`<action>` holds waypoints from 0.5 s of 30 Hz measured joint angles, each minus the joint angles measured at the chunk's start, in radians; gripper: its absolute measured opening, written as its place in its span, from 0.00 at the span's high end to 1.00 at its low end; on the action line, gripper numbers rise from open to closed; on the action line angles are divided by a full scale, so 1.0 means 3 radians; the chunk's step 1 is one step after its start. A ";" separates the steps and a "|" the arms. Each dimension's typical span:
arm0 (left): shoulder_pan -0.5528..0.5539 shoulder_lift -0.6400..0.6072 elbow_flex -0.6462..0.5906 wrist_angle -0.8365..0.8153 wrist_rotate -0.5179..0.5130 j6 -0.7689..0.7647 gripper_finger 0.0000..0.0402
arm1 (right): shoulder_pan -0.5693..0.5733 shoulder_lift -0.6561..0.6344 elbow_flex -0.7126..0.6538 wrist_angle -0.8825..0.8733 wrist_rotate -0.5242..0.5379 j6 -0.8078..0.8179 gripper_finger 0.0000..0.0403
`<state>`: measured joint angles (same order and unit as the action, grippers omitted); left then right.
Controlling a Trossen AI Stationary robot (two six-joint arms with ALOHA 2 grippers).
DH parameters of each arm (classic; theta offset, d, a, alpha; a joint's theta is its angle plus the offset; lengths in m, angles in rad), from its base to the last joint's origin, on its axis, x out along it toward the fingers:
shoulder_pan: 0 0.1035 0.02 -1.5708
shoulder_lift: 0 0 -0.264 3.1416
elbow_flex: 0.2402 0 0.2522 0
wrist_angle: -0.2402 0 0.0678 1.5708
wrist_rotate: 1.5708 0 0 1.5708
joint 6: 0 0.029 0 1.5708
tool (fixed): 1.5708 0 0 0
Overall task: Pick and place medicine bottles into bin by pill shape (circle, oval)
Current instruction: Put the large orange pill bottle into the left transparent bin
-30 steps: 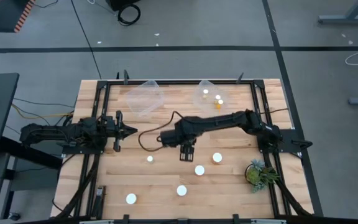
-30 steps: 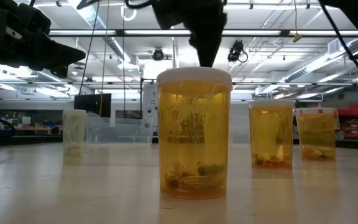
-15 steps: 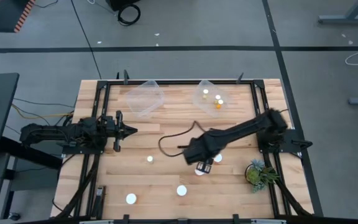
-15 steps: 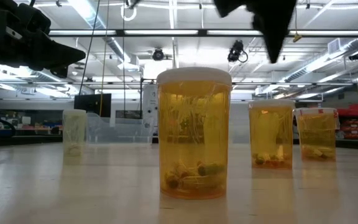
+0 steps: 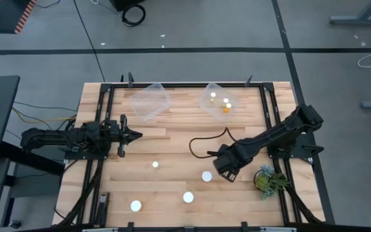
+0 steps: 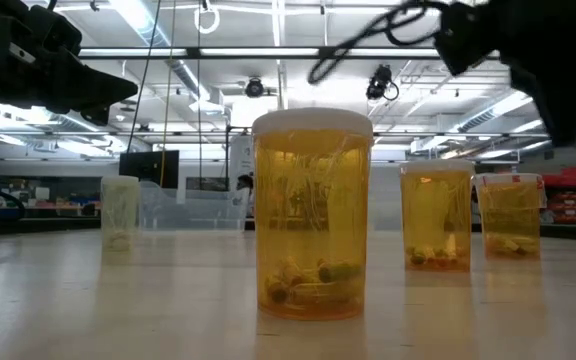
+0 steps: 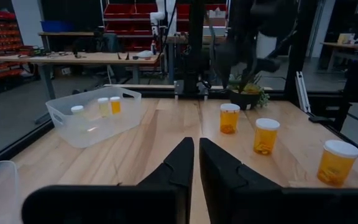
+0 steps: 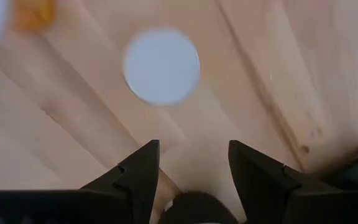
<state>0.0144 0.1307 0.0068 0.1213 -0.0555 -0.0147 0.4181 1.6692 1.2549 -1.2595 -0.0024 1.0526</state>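
Several amber medicine bottles with white caps stand upright on the wooden table; in the high view they show as white dots (image 5: 206,176), (image 5: 187,197), (image 5: 154,165). My right gripper (image 5: 227,167) hangs open above the table near the plant, pointing down and touching nothing. It hides the spot beneath it. In the right wrist view its fingers (image 8: 193,144) stand apart, with a round white cap (image 8: 161,66) on the table beyond them. My left gripper (image 5: 125,135) waits shut and empty at the left side; it also shows in its wrist view (image 7: 196,149).
Two clear bins stand at the far edge. The left bin (image 5: 150,100) shows nothing in it; the right bin (image 5: 206,108) holds three small bottles. A green potted plant (image 5: 268,178) stands at the near right, close to my right gripper. A black cable (image 5: 201,145) trails from the right arm.
My right gripper has swung from the table's middle toward the right edge and a little toward the near edge. It now covers the bottle that stood nearest the plant. No bottle has moved.
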 joint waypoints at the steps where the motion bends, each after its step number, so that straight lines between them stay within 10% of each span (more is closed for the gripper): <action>1: 0.0000 0.0000 0.0001 0.0001 0.0000 0.0000 0.92 | 0.0015 -0.0014 -0.0077 0.0027 -0.0036 0.0031 0.50; 15: 0.0000 0.0000 0.0001 0.0000 0.0000 0.0000 0.91 | 0.0123 -0.0048 -0.0816 0.0777 0.0261 -0.0058 0.50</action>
<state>0.0145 0.1307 0.0071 0.1213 -0.0555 -0.0147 0.4549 1.6547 1.0102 -1.0264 0.0759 1.0352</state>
